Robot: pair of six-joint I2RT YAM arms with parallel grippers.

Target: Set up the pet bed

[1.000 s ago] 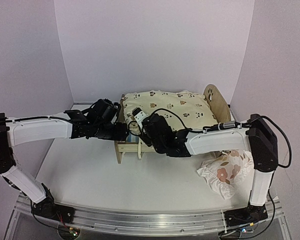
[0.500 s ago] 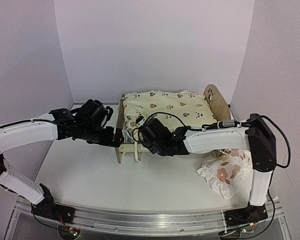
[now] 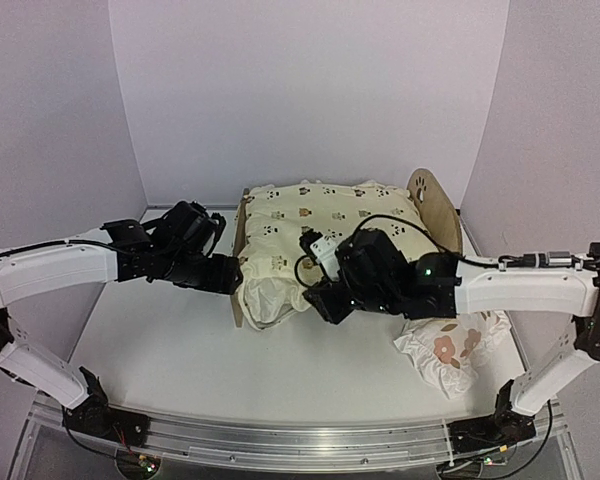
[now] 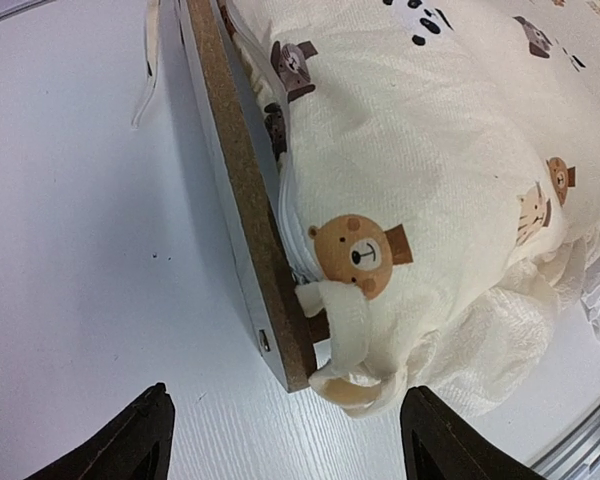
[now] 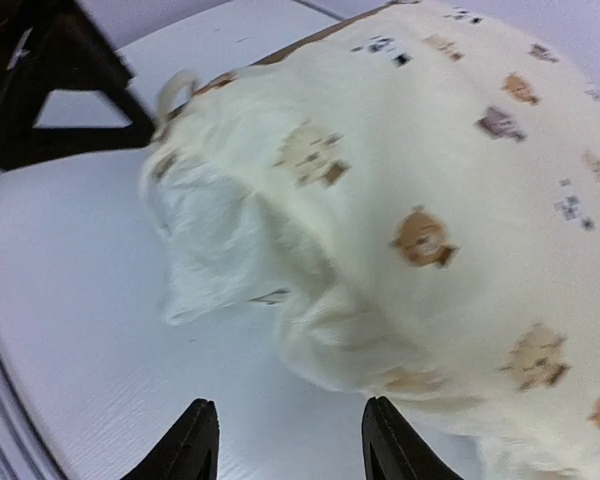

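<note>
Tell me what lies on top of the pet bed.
A cream animal-print cushion lies on the pet bed, spilling over its near side. Its base is covered; only the headboard and footboard show.

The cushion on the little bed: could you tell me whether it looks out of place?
Yes. The cushion is not seated in the bed frame: its near left corner spills over the frame's edge and droops toward the table. The flowered pillow lies on the table beside the bed.
</note>
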